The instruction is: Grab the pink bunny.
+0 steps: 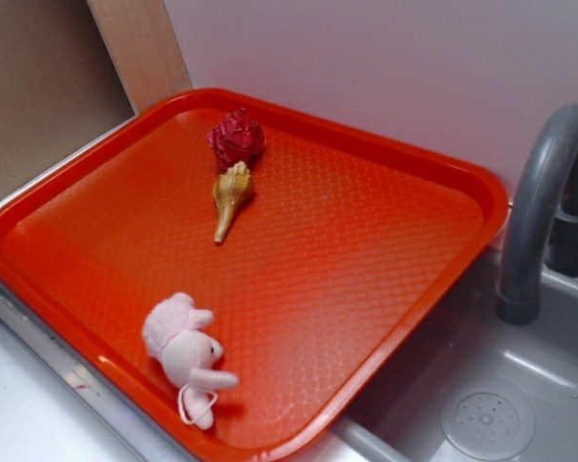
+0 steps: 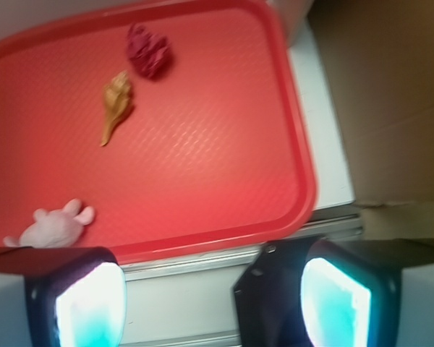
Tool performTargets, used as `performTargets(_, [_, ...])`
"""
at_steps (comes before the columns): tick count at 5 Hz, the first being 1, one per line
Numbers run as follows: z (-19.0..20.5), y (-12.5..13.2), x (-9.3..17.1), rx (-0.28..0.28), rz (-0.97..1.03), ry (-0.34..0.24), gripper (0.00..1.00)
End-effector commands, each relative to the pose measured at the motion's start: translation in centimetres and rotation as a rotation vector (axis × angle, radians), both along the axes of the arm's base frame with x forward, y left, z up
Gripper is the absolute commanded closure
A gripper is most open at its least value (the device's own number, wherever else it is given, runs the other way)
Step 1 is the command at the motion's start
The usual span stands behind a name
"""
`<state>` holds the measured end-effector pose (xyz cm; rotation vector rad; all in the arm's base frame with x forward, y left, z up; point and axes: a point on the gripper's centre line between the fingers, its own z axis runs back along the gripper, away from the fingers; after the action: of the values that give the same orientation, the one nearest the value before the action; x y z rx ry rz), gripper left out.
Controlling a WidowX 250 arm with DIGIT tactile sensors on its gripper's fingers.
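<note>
- The gripper (image 2: 213, 293), seen only in the wrist view, had its two dark fingers with glowing pale pads (image 2: 90, 303) standing well apart and holding nothing; it sat outside the tray's near edge, above a pale counter strip.
- The small pale pink fluffy plush bunny (image 1: 184, 348) lay on its side just inside the near edge of the orange textured plastic tray (image 1: 385, 269), close to one near corner, its thin white loop trailing towards the rim.
- It would likely be light, soft and compressible, not slippery or fragile; closing across the plump body looked safer than catching an ear, limb or loop.
- The tan spiral seashell (image 1: 230, 198) and the dark red crinkled ball (image 1: 237, 139) lay close together near the far edge, well apart from the bunny.
- The arm was absent from the exterior view; the wrist view was blurred, and a finger cut off part of the bunny.
</note>
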<state>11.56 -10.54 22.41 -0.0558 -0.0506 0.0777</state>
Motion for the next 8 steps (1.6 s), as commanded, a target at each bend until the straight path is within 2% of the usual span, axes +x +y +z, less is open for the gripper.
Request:
performTargets(1, [-3.0, -8.9, 0.4, -0.127, 0.063, 0.136, 0.00])
performTargets(2, [-6.0, -12.9, -0.3, -0.201, 0.120, 0.253, 0.00])
performTargets(3, [-8.1, -14.9, -0.9, -0.199, 0.165, 0.323, 0.00])
performTargets(4, [-10.8, -15.7, -1.7, -0.134, 0.188, 0.347, 0.00])
performTargets(5, [-14.1, -15.9, -1.1, -0.121, 0.259, 0.320, 0.00])
performTargets(6, [-16.1, -16.2, 0.1, -0.163, 0.297, 0.291, 0.00])
performTargets(7, [-17.4, -17.5, 1.2, -0.233, 0.283, 0.264, 0.00])
performTargets(8, [-18.2, -18.8, 1.8, -0.263, 0.251, 0.232, 0.00])
